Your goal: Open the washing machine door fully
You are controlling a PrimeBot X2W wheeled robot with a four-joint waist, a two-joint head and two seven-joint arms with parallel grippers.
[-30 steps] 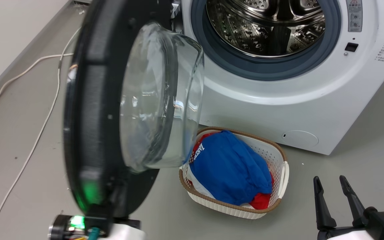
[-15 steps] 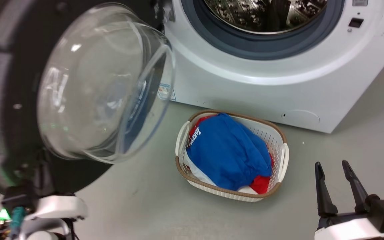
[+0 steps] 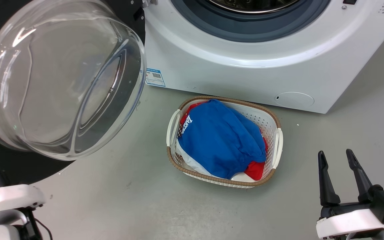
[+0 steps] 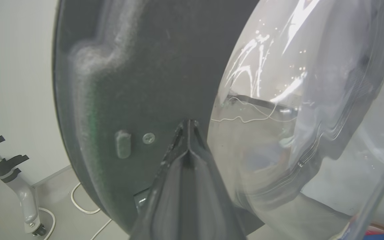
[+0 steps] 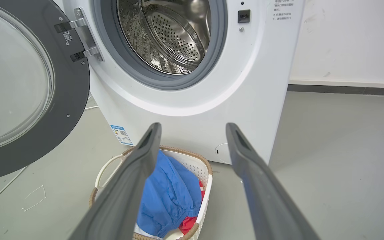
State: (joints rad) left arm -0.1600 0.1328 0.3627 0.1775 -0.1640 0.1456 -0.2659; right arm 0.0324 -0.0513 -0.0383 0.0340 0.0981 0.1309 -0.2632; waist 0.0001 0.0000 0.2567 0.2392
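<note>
Head view: the large round black-rimmed washing machine door with its bulging clear glass bowl (image 3: 58, 76) stands wide open at upper left, clear of the white box-shaped front-loading washing machine (image 3: 245, 63). A white woven-rim laundry basket of blue and red clothes (image 3: 277, 146) sits on the floor in front of the machine. The right hand (image 3: 335, 152) idles at lower right, fingers spread, empty.

Left wrist view: the left hand (image 4: 188, 125) has both fingers pressed together with nothing between them, tips against the door's matt black inner rim (image 4: 138, 73) beside the glass.

Right wrist view: the door (image 5: 75, 83) hangs from the metal hinge (image 5: 85, 33) left of the steel drum mouth (image 5: 168, 33).

Assessment: the door is rigid, probably weighty, and swings on a fixed arc. The glass looks slick and breakable, so push on the black rim, far from the hinge.
</note>
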